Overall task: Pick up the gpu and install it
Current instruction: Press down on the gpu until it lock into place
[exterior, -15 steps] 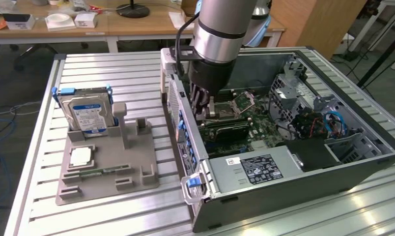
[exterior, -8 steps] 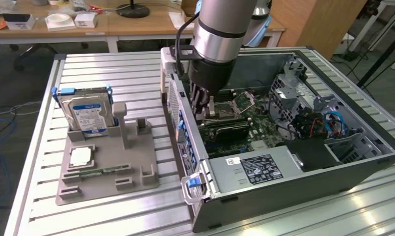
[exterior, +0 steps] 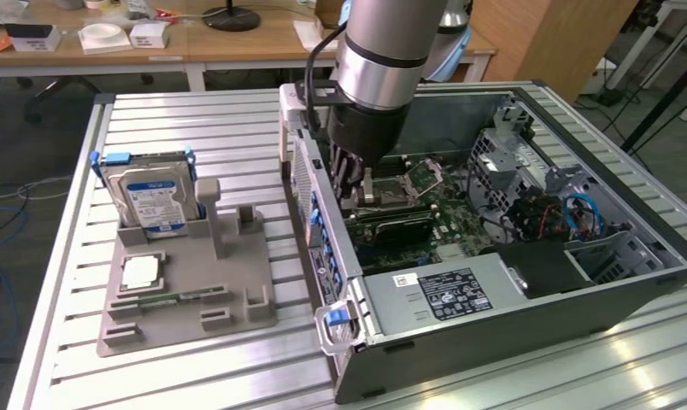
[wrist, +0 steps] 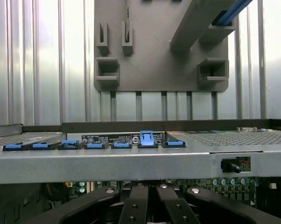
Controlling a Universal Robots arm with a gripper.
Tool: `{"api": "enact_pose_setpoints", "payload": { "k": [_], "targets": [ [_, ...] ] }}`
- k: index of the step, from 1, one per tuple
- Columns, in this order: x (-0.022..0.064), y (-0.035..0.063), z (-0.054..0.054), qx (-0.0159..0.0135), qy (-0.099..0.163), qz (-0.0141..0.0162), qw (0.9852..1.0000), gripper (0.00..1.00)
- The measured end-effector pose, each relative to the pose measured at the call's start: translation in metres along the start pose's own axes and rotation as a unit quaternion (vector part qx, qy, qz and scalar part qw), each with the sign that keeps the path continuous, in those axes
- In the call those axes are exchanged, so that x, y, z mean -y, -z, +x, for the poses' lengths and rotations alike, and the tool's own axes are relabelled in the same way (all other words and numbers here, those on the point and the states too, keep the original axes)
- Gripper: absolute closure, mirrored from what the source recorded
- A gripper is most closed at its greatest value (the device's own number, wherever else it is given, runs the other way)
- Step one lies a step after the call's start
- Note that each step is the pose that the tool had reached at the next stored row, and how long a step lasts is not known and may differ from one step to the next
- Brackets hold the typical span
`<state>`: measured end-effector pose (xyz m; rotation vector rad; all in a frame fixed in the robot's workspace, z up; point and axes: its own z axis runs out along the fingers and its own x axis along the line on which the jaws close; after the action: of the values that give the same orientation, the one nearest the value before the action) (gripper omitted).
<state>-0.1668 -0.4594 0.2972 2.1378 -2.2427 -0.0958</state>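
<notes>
the robot arm [exterior: 378, 51] reaches down into the open computer case [exterior: 617, 290], which lies on its side on the ribbed metal worktop [exterior: 184, 128]. the pincer [exterior: 361, 184] is low inside the case, over the green motherboard [exterior: 458, 226] and close to the case wall that carries the row of blue slot clips [wrist: 96, 145]. just below it in the exterior view lies a dark, flat part with a green edge, the gpu [exterior: 391, 224], seated on the board near the rear wall; the fingers [exterior: 349, 171] come down right at its upper end, but whether they touch it is hidden. in the wrist view the black fingers [wrist: 139, 205] stand close together side by side, yet nothing shows between them, so i cannot tell whether the pincer is closed on the card or merely drawn in.

the grey power supply [exterior: 446, 295] with its white label sits at the near end of the case, and the drive cage [exterior: 526, 162] with blue cables [exterior: 583, 213] is toward the exterior view's right.

on the worktop to the exterior view's left of the case rests a grey parts holder [exterior: 196, 290]. a silver hard drive [exterior: 149, 201] with a blue-white label stands upright in it, a square cpu [exterior: 142, 272] lies flat in front of that, and a narrow green memory stick [exterior: 167, 299] lies nearer the front edge. the upright slot [exterior: 213, 218] beside the drive is bare.
</notes>
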Motion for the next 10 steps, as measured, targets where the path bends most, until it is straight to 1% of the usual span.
{"api": "enact_pose_setpoints", "payload": {
  "k": [3, 5, 7, 10],
  "targets": [
    [0.0, 0.0, -0.0001, 0.0005, 0.0, 0.0, 1.0, 0.89],
    [-0.0001, 0.0019, -0.0002, 0.0012, 0.0, -0.0004, 1.0, 0.89],
    [0.0002, 0.0041, -0.0002, 0.0004, 0.0, -0.0009, 1.0, 0.89],
    [0.0021, 0.0045, -0.0003, 0.0005, 0.0, -0.0009, 1.0, 0.89]
  ]
}}
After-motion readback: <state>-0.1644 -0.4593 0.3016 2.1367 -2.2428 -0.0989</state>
